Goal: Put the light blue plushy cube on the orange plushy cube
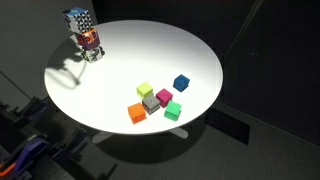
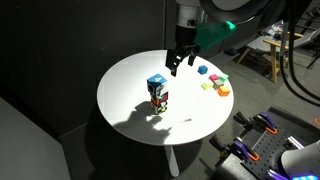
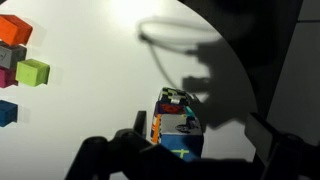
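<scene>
Exterior view footage shows me my gripper (image 2: 179, 68) spread wide and holding nothing, hanging above and beyond the orange plushy cube (image 2: 159, 100), touching neither it nor the light blue plushy cube (image 2: 156, 84) stacked directly on it.

Arm poised overhead, gripper wide open.
The white-and-grey Franka Panda arm (image 2: 188, 12) entered from the top edge of an exterior view, its wrist turned so that the black two-fingered Robotiq gripper (image 2: 179, 68) pointed downward. The jaws stood spread as wide as they go, with nothing clamped between them. In the wrist view the two dark fingers (image 3: 100, 158) showed only as blurred, shadowed shapes along the lower edge, set well apart from each other.
</scene>
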Controlling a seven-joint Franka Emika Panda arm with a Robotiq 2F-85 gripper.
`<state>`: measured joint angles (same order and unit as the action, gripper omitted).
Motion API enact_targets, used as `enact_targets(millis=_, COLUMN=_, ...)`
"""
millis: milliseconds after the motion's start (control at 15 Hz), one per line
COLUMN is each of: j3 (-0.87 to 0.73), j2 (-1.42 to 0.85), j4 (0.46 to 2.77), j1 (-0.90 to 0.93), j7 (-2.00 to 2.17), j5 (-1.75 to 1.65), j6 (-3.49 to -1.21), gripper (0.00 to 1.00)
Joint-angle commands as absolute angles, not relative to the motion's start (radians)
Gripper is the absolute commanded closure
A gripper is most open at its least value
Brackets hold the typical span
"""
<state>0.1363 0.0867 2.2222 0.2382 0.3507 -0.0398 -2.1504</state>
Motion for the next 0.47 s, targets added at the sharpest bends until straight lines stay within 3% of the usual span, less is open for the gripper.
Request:
enact_targets(millis=0, j3=0.161, j2=0.091, j4=2.221, j1=0.212, j7=0.339, j5=-0.034, j6=-2.137, gripper=0.0)
enact_targets(millis=400, j3=0.162, j2=0.096, j4=2.223, j1=0.211, j7=0.328, j5=-0.031, j6=-2.127, gripper=0.0)
